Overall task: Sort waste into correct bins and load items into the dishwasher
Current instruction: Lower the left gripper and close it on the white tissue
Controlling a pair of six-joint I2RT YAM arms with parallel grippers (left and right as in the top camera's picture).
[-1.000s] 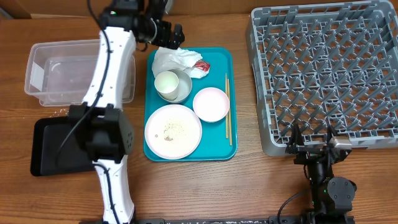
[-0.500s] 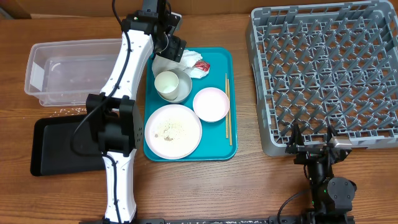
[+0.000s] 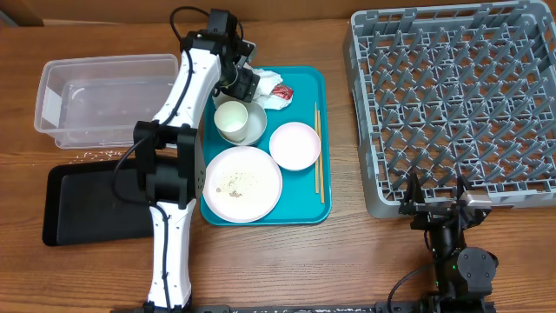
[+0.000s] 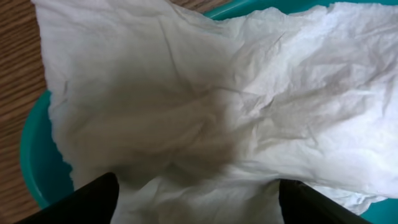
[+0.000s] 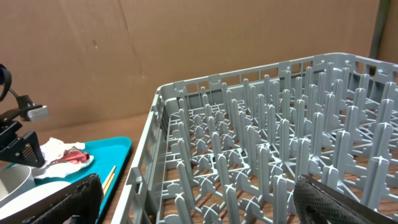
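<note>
The crumpled white paper napkin (image 4: 217, 106) is found in the far left corner of the teal tray (image 3: 300, 198) on the bench. The left gripper (image 4: 193, 202) is positioned over it, fingers spread apart to either side. The right gripper (image 3: 434, 191) is seen spread apart beside the dish rack (image 3: 452, 96).

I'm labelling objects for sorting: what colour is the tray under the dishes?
The tray is teal, clearest in the overhead view.

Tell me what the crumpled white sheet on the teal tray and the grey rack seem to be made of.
The napkin looks like thin matte tissue paper: soft creases, fine woven-like grain. The dish rack is probably moulded plastic, dull grey: uniform colour, lattice and pegs formed as one piece.
</note>
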